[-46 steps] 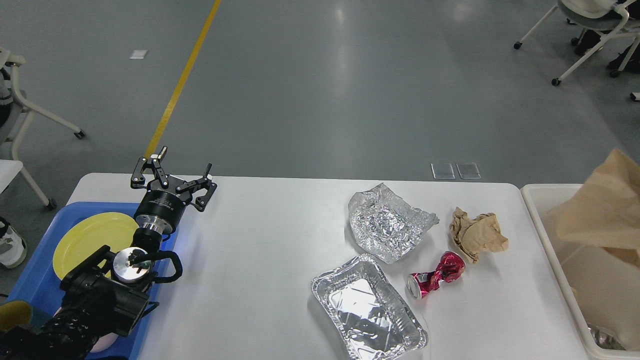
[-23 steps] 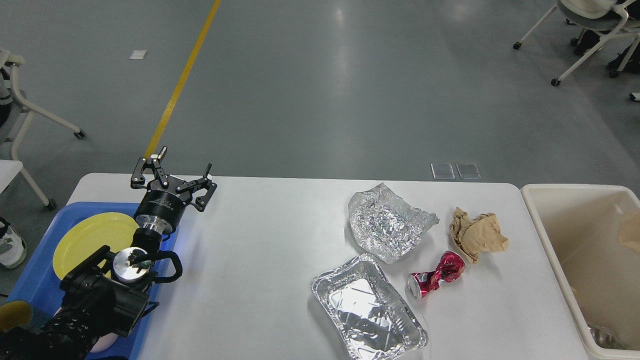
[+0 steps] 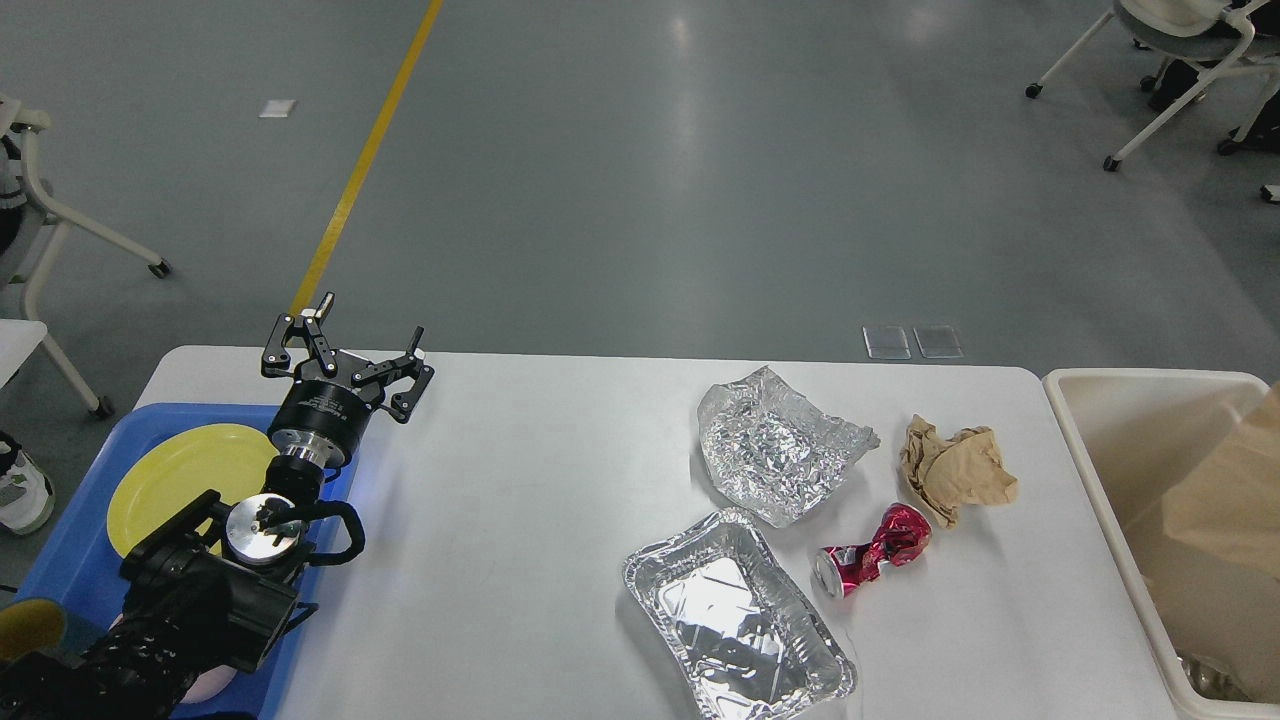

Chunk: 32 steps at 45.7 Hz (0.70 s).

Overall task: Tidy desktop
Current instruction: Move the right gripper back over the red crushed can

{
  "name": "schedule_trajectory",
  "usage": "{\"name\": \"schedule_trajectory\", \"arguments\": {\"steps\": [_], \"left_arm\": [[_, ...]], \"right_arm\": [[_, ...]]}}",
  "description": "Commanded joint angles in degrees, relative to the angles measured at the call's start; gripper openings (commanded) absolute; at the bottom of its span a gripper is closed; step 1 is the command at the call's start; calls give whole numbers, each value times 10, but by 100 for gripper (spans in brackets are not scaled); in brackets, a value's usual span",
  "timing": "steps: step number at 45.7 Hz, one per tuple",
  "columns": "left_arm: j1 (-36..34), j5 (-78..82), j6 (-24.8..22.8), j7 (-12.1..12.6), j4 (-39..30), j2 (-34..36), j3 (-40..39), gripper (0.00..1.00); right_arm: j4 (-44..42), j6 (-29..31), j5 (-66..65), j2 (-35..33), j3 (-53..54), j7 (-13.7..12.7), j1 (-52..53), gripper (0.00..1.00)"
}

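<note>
counter: white top, spanning between blue tray on its left end and cream bin just off its right end.
litter: foil sheet, foil pan, crushed red can and brown paper wad are all sitting at the bin end of the counter.
can axis: lying slantwise, its open end pointing toward the pan.
left pincer: hovering at the tray end, fingers spread apart, gripping nothing; the litter is lying well off to its right.
right pincer: not showing.
judgement: the right arm is likely sitting nearer the litter.
</note>
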Motion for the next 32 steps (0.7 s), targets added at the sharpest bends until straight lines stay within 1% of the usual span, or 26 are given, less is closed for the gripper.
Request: {"name": "schedule_trajectory", "arguments": {"steps": [1, 13, 18, 23, 28, 32], "left_arm": [[0, 0, 0, 0, 0, 0, 0, 100], [0, 0, 0, 0, 0, 0, 0, 100], [0, 0, 0, 0, 0, 0, 0, 100], [0, 0, 0, 0, 0, 0, 0, 100], [0, 0, 0, 0, 0, 0, 0, 100], [0, 0, 0, 0, 0, 0, 0, 100]], "right_arm": [[0, 4, 1, 2, 2, 0, -2, 100], [6, 8, -2, 13, 3, 1, 2, 100], [24, 9, -4, 21, 3, 3, 24, 100], [94, 17, -3, 10, 4, 2, 88, 100], [170, 52, -12, -15, 4, 4, 184, 100], [220, 80, -34, -22, -5, 5, 260, 100]]}}
